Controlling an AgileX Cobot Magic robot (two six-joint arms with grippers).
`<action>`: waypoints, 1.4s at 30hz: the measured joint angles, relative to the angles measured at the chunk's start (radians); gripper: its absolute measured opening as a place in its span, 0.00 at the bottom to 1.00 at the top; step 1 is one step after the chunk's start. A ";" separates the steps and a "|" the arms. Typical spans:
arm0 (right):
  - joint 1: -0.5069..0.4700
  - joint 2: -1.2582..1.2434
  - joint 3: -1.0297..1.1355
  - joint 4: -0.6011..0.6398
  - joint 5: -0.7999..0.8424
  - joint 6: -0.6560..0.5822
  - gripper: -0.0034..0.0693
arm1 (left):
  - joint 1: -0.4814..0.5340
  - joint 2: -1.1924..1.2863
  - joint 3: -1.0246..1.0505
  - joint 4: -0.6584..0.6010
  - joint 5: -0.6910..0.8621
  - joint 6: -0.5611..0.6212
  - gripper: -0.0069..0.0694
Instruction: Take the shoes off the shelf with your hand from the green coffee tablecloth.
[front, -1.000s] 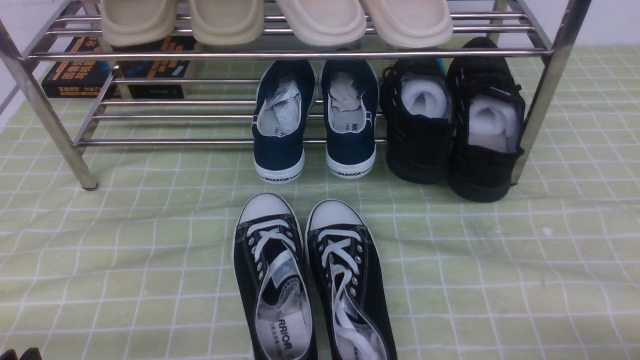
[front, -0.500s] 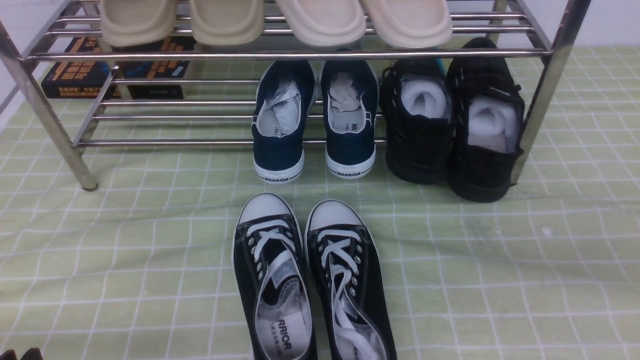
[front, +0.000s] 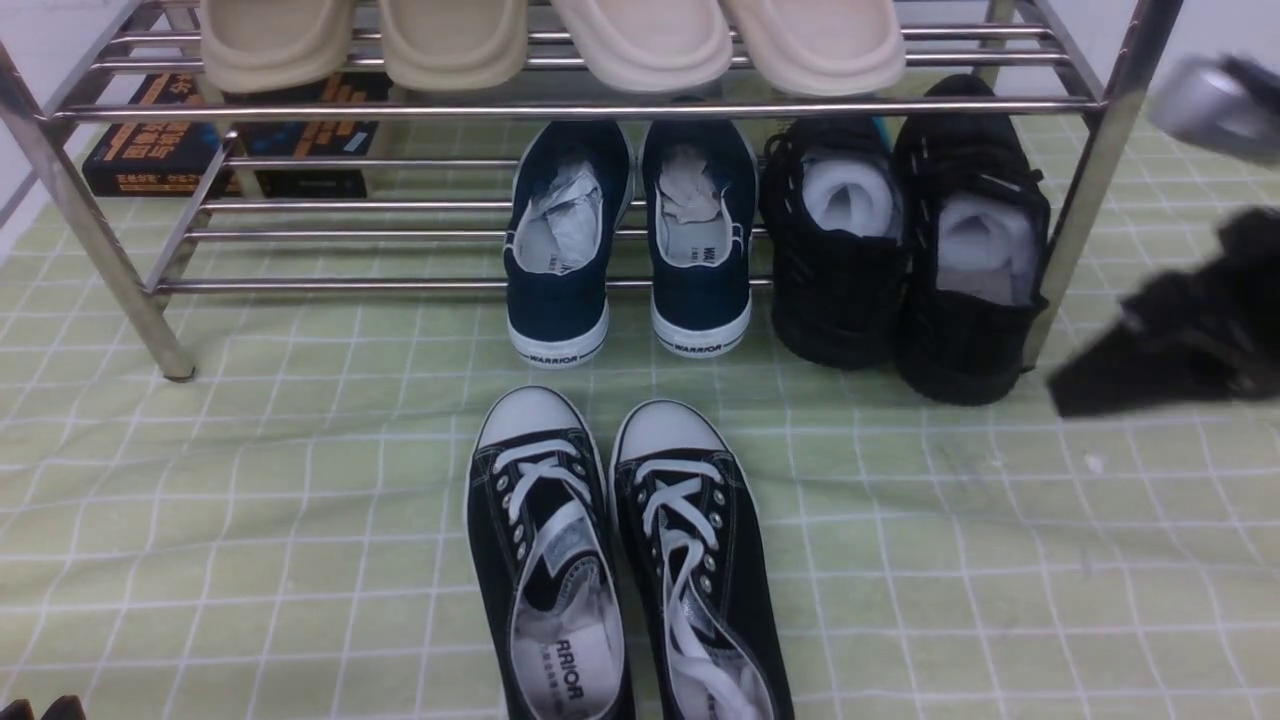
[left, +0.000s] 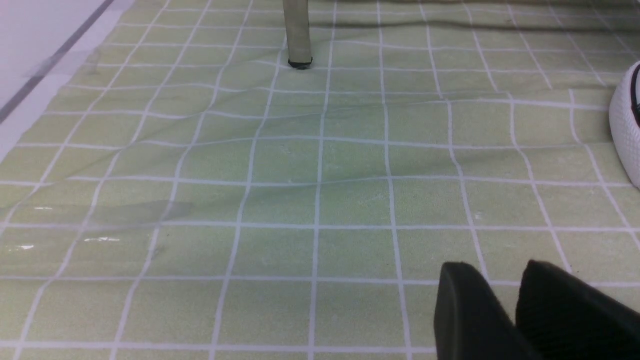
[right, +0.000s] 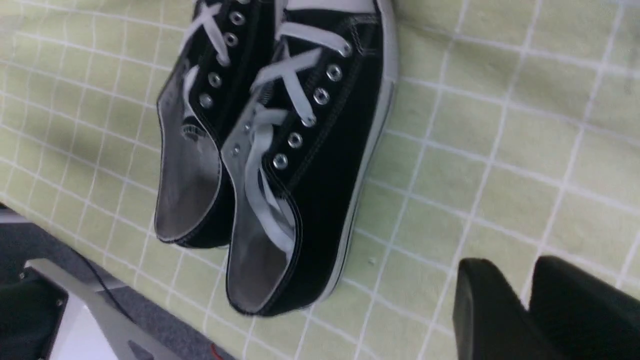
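The black knit shoes (front: 900, 255) stand side by side at the right end of the chrome shelf's (front: 560, 108) lower tier, heels toward me, white stuffing inside. My right gripper (front: 1072, 395) is blurred at the right edge of the front view, just right of the shelf's right leg and apart from the shoes. In the right wrist view its fingers (right: 510, 262) are part open and empty above the green tablecloth (front: 300, 480). My left gripper (left: 495, 267) is part open and empty low over the cloth; its tips show at the front view's bottom left (front: 40, 708).
Navy WARRIOR sneakers (front: 630, 240) sit on the lower tier left of the black pair. Black canvas sneakers with white toe caps (front: 620, 560) lie on the cloth in front, also in the right wrist view (right: 300, 150). Beige slippers (front: 550, 40) fill the top tier. Books (front: 230, 130) lie behind.
My right arm has come into the front view from the right edge, moving fast and blurred. The shoes and the left gripper have not moved.
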 joint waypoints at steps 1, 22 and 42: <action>0.059 0.050 -0.064 -0.067 -0.025 0.049 0.33 | 0.000 0.000 0.000 0.000 0.000 0.000 0.34; 0.354 0.541 -0.532 -0.739 -0.172 0.458 0.60 | 0.000 0.000 0.000 0.001 0.000 -0.003 0.35; 0.354 0.632 -0.540 -0.791 -0.184 0.420 0.05 | 0.000 0.000 0.000 0.001 0.000 -0.003 0.35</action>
